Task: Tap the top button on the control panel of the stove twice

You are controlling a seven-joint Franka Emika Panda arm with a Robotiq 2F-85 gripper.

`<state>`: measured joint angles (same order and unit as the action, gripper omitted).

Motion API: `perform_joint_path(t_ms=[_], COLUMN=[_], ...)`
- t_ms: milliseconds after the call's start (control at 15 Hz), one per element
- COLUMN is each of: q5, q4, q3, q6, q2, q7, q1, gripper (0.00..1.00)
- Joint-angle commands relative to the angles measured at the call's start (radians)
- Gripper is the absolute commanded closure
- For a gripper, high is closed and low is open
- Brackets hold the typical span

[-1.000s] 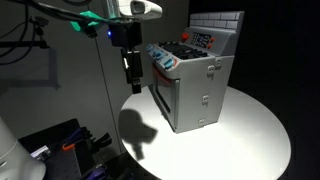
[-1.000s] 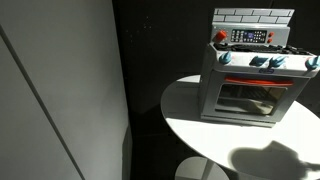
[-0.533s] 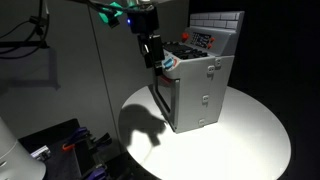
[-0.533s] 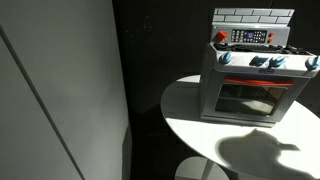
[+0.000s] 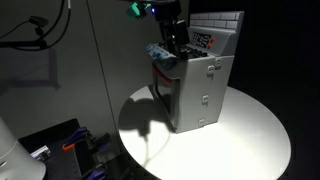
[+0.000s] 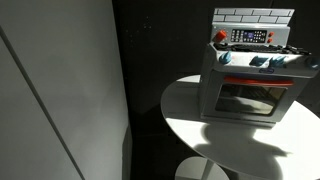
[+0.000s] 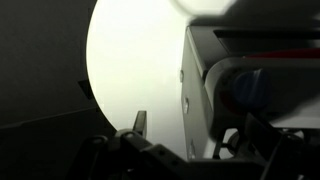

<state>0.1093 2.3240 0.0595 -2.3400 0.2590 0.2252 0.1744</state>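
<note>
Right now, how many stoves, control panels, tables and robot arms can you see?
Stove: 1
Control panel: 1
Round white table: 1
Robot arm: 1
Total: 4

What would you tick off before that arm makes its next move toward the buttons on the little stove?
1. The small grey boxy toy stove stands upright on the round white table: ok.
2. The small white control panel with red marks shows uncovered in an exterior view: ok.
3. The black pincer hangs over the stove's top, close beside the panel: ok.
4. Pincer lined up with the right spot on the panel: cannot tell, too small to see.
5. Pincer open or shut: open.
</note>
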Motion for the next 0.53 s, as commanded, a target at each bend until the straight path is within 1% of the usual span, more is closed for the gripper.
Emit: perform_joint_path(t_ms=[0,267,400,467], q5=[-0.007,0.009,0.005,0.001], q4=[-0.098,-0.159,-0.187,-0.136], q3=[0.002,0.003,0.006,0.012], q6=[-0.036,-0.088,-0.089,-0.092], q2=[-0.083,-0.153,-0.174,-0.141], q7=[0.056,0.115,0.128,0.096], q1=[-0.005,-0.005,-0.009,-0.013], gripper=[0.00,0.00,0.00,0.00])
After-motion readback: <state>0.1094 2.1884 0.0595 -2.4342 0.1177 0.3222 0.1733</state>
